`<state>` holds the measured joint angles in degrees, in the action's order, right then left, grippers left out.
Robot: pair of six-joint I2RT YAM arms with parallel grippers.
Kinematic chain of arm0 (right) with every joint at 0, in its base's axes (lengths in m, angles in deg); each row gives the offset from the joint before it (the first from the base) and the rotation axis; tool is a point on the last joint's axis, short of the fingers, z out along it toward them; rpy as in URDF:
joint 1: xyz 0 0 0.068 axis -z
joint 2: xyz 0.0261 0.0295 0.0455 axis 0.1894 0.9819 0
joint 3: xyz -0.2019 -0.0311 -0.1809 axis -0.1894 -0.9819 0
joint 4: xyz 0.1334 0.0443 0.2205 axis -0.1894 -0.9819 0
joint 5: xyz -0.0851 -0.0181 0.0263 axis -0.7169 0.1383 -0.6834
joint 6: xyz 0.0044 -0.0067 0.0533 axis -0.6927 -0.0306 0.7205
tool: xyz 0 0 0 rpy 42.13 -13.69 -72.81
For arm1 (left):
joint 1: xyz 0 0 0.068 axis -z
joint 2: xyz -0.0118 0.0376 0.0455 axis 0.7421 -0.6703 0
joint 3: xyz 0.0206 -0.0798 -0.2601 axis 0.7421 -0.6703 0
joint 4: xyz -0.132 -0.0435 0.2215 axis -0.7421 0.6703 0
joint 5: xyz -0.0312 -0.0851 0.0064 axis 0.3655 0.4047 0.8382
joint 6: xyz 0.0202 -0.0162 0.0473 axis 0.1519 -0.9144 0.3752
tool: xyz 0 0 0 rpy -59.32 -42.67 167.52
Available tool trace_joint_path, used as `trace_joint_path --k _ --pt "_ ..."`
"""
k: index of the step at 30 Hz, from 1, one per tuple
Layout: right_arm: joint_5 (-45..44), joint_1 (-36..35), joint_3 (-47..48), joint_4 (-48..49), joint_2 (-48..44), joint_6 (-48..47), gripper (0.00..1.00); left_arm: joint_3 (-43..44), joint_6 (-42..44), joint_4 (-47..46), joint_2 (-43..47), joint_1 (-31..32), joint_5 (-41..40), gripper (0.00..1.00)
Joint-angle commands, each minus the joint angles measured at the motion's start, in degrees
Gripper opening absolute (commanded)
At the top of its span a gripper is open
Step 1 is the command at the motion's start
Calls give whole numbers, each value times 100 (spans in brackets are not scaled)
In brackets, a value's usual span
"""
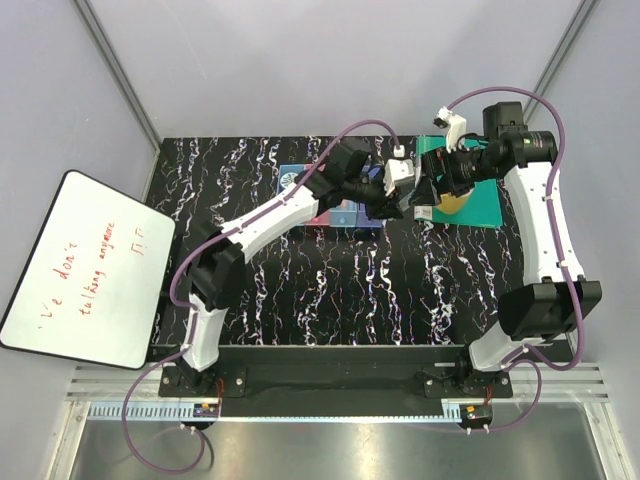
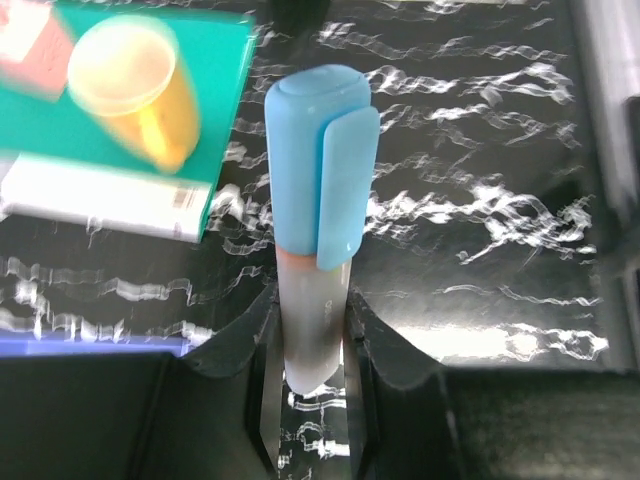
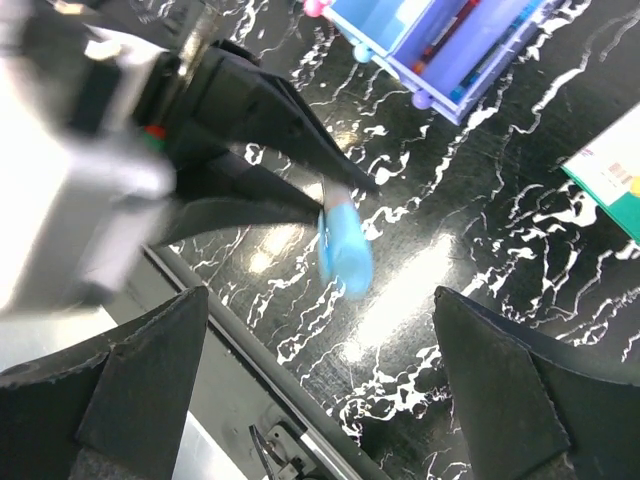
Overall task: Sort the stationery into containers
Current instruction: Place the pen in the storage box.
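- Left claw: clenched on a pen. We see both fingers pressing on the pale barrel, and the light blue cap, clip facing the camera, sticks out past the fingertips.
- Pen location: over the dark marbled tabletop, towards the middle of the far edge. It sits in the gap between the row of bins and the green book. We can't tell its height above the surface.
- Right claw: released, with the fingers spread wide and nothing between them. It faces the left claw, and the pen's blue cap points into the gap between its fingers.
- In the top view the two claws are close together, nose to nose, just right of the bins.
- Bins: side by side near the far edge, left of centre, partly hidden by the left arm in the top view. The right wrist view shows a blue one and a purple one next to it, and the purple one already has thin pens lying in it.
- Green book: flat at the far right corner of the tabletop. A yellow cup stands on it, and a pink cube is also on the book, beside the cup.
- A whiteboard with red writing leans off the left edge of the tabletop.
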<state>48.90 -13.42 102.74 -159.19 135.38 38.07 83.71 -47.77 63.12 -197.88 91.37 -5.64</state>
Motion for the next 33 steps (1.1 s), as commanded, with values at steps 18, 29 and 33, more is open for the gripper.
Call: trace_joint_path --k 18,29,33 --pt "-1184 171 143 795 -100 655 100 695 -2675 203 -623 -1806 -2218 0" --pt "-1254 171 -85 813 -214 558 100 705 -3018 107 -1037 -1754 -1645 0" --pt "-1237 162 -94 830 -196 558 100 608 -3176 80 -1098 -1701 -1636 0"
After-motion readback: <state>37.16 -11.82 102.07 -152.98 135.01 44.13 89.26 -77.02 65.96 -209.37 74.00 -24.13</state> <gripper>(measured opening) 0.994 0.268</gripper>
